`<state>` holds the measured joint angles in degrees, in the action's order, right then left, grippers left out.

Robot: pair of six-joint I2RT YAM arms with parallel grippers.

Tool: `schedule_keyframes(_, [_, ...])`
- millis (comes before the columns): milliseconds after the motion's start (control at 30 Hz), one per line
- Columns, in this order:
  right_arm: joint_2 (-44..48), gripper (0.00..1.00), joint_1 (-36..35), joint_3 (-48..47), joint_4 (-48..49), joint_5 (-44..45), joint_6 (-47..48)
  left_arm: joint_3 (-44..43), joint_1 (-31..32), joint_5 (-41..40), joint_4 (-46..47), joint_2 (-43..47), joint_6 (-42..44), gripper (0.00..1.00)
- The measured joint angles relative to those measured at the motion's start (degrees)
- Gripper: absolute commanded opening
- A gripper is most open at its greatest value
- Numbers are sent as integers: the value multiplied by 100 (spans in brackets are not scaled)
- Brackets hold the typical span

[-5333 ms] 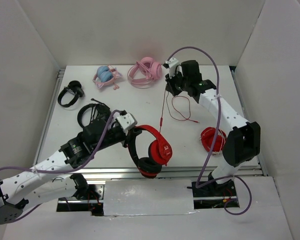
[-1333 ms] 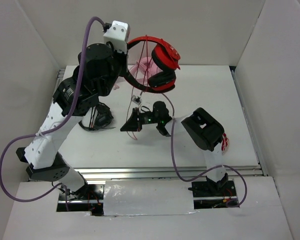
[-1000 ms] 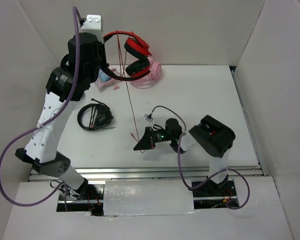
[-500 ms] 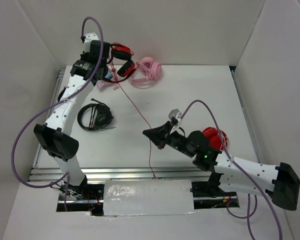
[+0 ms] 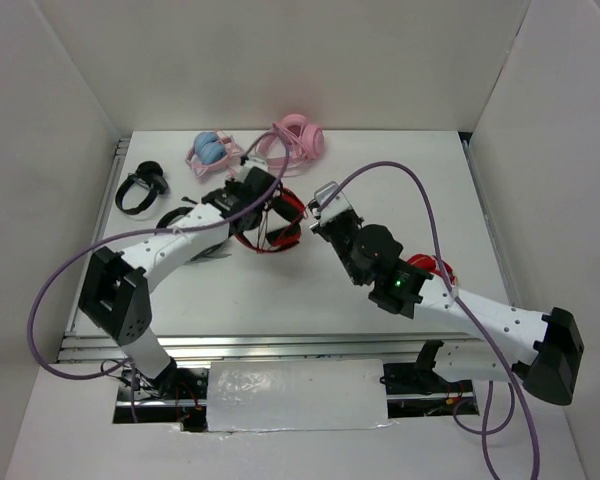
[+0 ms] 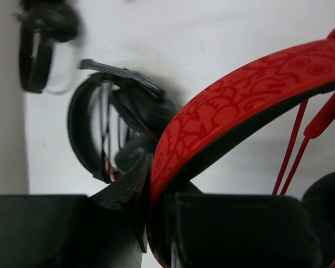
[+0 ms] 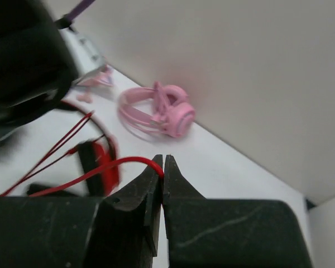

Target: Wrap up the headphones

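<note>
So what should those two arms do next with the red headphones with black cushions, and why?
Likely the right gripper swings the thin red cable around the red-and-black over-ear headphones for another turn. It pinches the cable, the left gripper clamps them, and two strands already lie across them.

Right gripper [image 7: 163, 167] nipped on the red cable [image 7: 128, 161]

Its two black fingers meet tip to tip with the thin cable caught between them. The cable arcs off left toward the headphones [image 7: 107, 151], seen blurred as a red cup with a dark cushion and more red strands running up from it. Farther off, pink headphones [image 7: 156, 111] lie on the white table [image 7: 223, 162] just beside the wall [image 7: 240, 67]. A blurred black arm [image 7: 22, 61] fills the far left.
</note>
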<state>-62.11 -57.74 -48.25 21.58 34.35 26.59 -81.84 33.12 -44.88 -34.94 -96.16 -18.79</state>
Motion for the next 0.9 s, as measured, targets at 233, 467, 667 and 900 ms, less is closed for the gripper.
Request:
schedule_keyframes(233, [-149, 0, 1226, -184, -590, -1458, 765, 1467, 868, 1360, 820, 1287, 815, 0])
schedule_keyframes(467, [-575, 0, 2363, -619, -1198, -3418, 361, 1663, 1694, 1775, 1298, 2177, 1176, 0])
schedule_keyframes(667, [-931, 0, 2859, -605, -1462, -5200, -170, 1722, 1873, 2253, 1440, 2704, 1368, 0])
schedule_keyframes(900, [-1073, 2, 3060, -461, -1001, -6655, -861, 1019, 1856, 2487, 1016, 2632, 1390, 0])
